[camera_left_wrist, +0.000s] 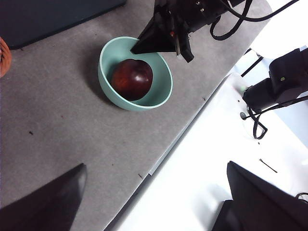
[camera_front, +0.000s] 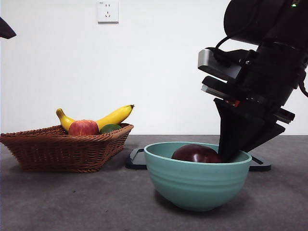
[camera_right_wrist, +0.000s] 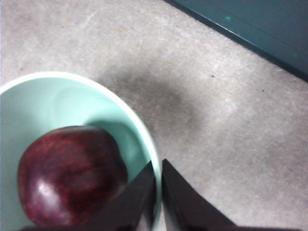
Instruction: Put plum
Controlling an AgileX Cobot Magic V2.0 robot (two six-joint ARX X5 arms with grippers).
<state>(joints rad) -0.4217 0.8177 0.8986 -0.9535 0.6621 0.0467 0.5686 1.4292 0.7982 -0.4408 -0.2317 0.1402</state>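
Plum point(camera_front: 196, 154) lying in the mint-green bowl point(camera_front: 197, 185); right gripper point(camera_front: 230, 156) at the bowl's rim.

Left to right: one wicker basket point(camera_front: 57, 149) with one banana point(camera_front: 113, 117), one apple point(camera_front: 83, 128), one green fruit point(camera_front: 109, 128); then the bowl; the right arm slants down from the upper right, jaws pressed nearly together, gripping the rim beside the plum; left gripper point(camera_left_wrist: 154, 202) spread wide, raised clear; grey table point(camera_front: 72, 202), white wall, one socket point(camera_front: 107, 11).

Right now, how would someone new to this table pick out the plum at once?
Find the green bowl at the front of the table, right of the wicker basket. The plum lies inside it, beside the right gripper, which is shut. It is round, glossy and dark maroon, unlike the red apple and yellow banana in the basket.
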